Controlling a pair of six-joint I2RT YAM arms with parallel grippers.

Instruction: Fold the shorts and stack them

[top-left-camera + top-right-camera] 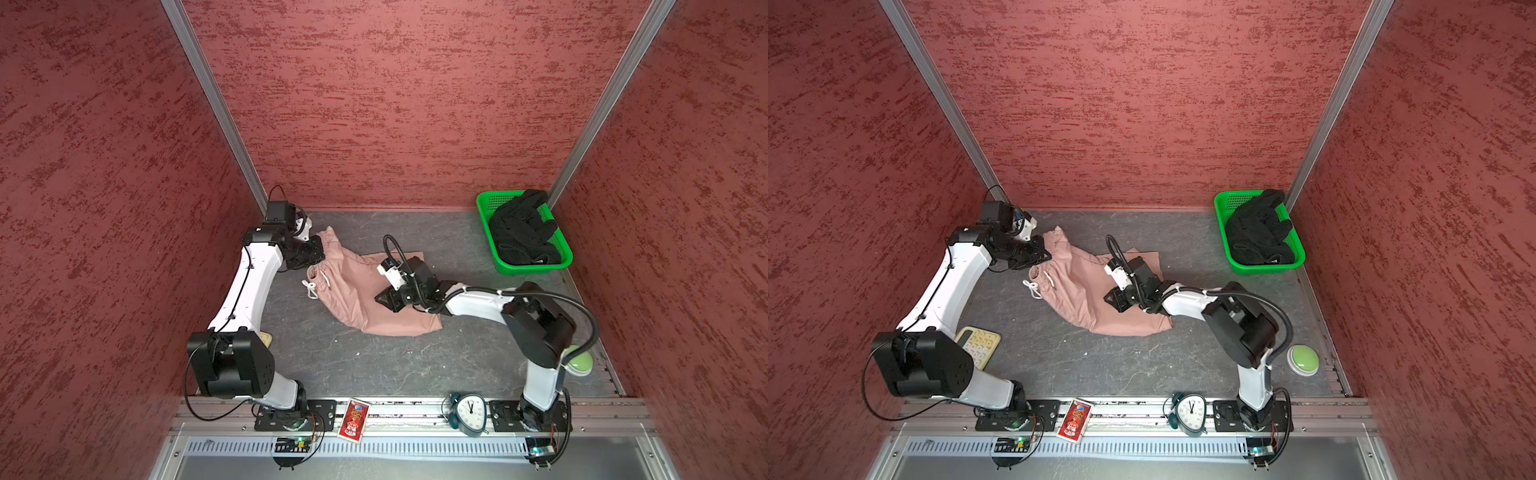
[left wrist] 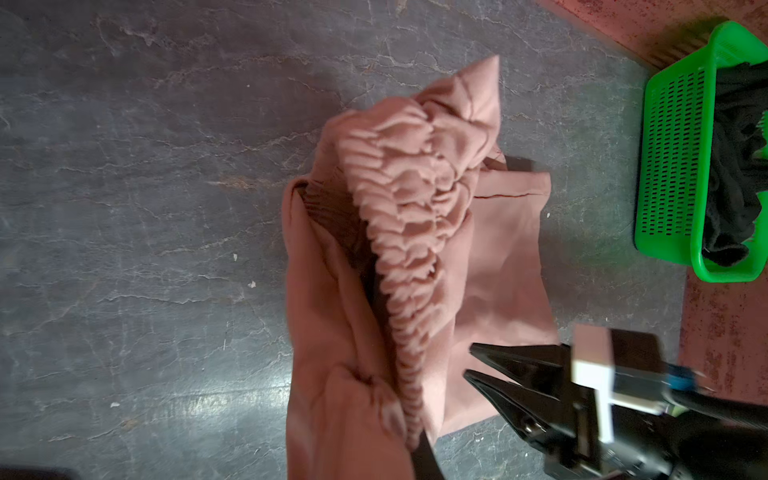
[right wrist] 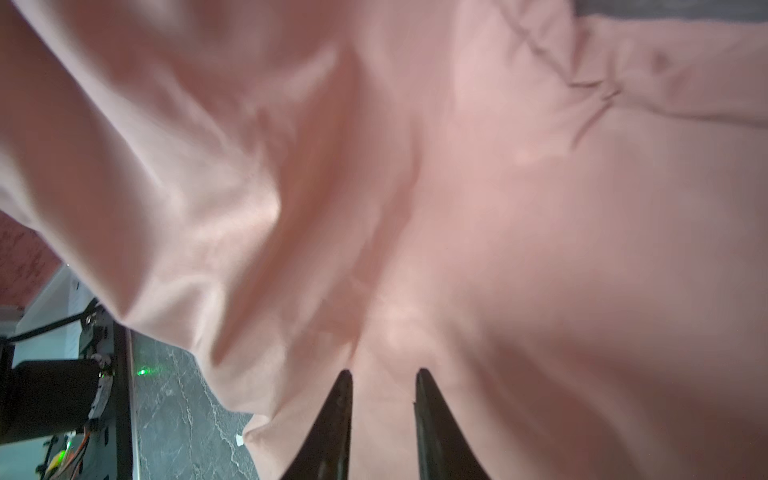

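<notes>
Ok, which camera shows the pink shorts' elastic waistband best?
Left wrist view: the gathered waistband lies centred, close and sharp. Both top views show it small, partly behind the left arm. Right wrist view shows only the pink shorts' smooth fabric.

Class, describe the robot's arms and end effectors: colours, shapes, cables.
Left arm and right arm: white shells, black joints. A ribbed black cable arcs over the right; thin black wire runs along the left. Right end effector: black, tapered, pointed fingers.
</notes>
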